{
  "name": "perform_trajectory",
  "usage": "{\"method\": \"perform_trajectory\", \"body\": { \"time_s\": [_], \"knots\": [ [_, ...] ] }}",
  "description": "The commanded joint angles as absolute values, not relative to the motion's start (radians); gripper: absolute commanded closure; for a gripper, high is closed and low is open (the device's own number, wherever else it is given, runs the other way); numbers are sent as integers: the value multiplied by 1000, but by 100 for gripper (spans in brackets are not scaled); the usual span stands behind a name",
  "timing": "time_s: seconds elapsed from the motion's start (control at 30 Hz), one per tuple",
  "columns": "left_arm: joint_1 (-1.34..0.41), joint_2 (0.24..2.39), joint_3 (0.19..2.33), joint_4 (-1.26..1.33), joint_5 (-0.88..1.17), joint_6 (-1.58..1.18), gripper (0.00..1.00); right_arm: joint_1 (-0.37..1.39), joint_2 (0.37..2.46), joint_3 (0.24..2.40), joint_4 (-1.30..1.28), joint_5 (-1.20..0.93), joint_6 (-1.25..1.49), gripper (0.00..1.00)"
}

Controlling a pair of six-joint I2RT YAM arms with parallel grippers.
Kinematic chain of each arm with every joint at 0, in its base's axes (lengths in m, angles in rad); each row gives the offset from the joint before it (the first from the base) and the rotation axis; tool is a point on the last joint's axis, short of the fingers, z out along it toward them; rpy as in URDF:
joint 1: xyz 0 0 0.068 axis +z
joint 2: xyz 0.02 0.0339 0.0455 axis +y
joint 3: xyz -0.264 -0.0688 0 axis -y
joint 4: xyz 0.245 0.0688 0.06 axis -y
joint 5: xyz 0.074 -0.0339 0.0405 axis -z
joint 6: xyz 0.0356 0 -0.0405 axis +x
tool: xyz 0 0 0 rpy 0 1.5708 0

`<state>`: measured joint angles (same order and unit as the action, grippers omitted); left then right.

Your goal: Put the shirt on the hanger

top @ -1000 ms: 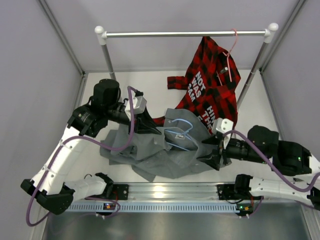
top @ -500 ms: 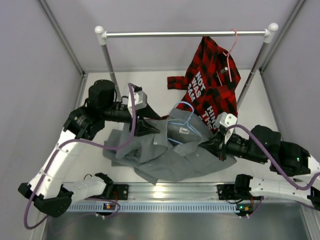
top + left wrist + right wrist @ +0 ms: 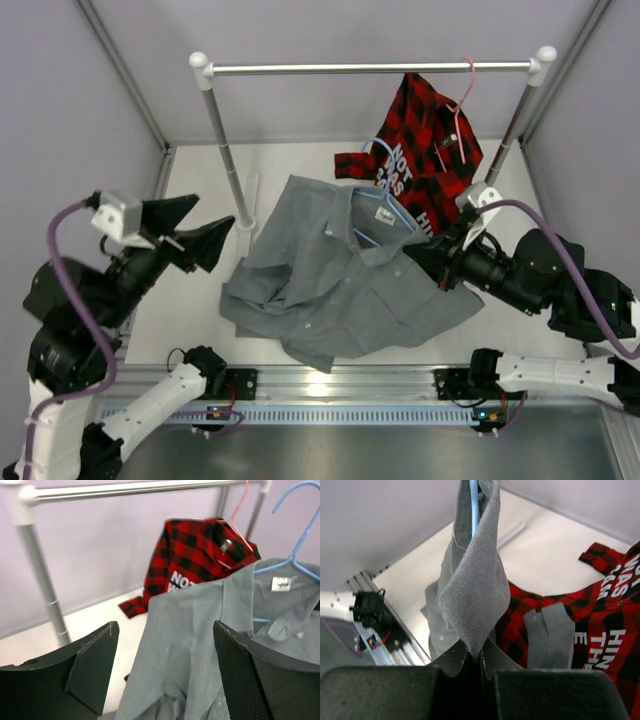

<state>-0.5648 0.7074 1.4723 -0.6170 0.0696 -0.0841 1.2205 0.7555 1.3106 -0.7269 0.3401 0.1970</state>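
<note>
My right pincer [image 3: 472, 662] is clamped on a shirt [image 3: 330, 260] shoulder with the hanger [image 3: 474, 502] wire inside, holding both up so the cloth drapes (tail on the table [image 3: 195, 305]), while my left pincer [image 3: 205, 228] hangs wide apart, clear of it.

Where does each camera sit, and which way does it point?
Top: above and behind the robot, looking down on the table; left gripper and right gripper show.
Left wrist: behind the left gripper, facing the rail and plaid shirt; its open fingers show.
Right wrist: behind the right gripper, facing the grey shirt clamped in its fingers.
Both wrist views share grey shirt, blue hanger and plaid shirt.
</note>
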Motion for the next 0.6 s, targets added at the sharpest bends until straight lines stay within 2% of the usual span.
{"method": "perform_trajectory", "body": {
  "time_s": [0.0, 0.1, 0.13, 0.23, 0.4, 0.57],
  "knots": [
    [-563, 586, 1260, -563, -122, -153, 20, 1212, 801, 1440, -611, 452, 247, 100],
    [-564, 462, 1105, -468, -369, -153, 18, 1212, 859, 1520, -588, 501, 307, 100],
    [-565, 433, 1015, -441, -538, -163, 17, 1212, 891, 1551, -581, 530, 345, 100],
    [-561, 321, 857, -307, -731, -169, 15, 1212, 977, 1600, -560, 543, 386, 100],
    [-490, 319, 804, -262, -686, -127, 15, 1212, 1124, 1681, -560, 659, 422, 100],
    [-407, 362, 801, -325, -686, -129, 14, 1206, 1337, 1879, -555, 788, 367, 100]
  ]
}}
